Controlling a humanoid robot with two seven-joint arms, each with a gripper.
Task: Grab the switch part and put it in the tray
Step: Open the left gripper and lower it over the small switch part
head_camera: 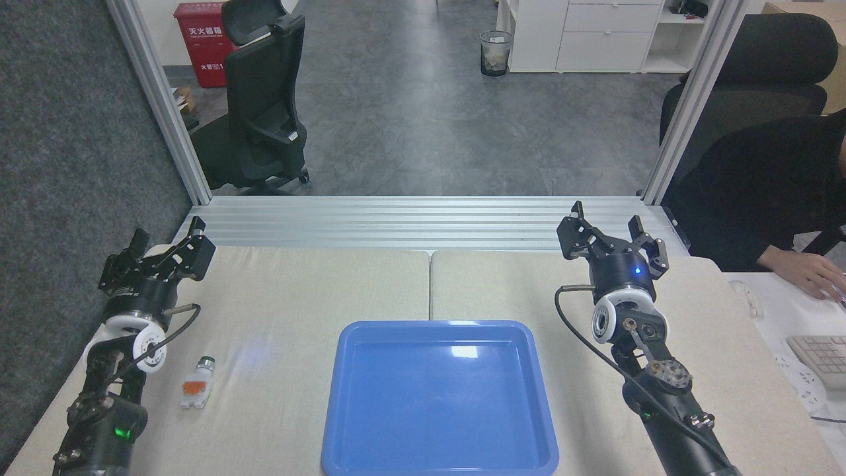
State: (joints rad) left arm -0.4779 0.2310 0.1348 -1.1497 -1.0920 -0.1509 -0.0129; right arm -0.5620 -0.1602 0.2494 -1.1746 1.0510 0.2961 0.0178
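Switch part (197, 383) is seen lying flat on the cream-covered counter (284, 311), left of the empty blue tray (344, 396) and apart from it, its long axis running near-to-far with the green tip at the far end. It is placed just beside the left arm's wrist and on the near side of the left gripper (166, 247), whose jaws are spread and empty; the right gripper (609, 228), jaws likewise spread and empty, is held well apart across the tray, so the left arm is judged the nearer. Beyond the counter a grey office floor, a black chair (264, 99) and, at the right edge, a person's hand (809, 272) at a keyboard (819, 357) are noted.
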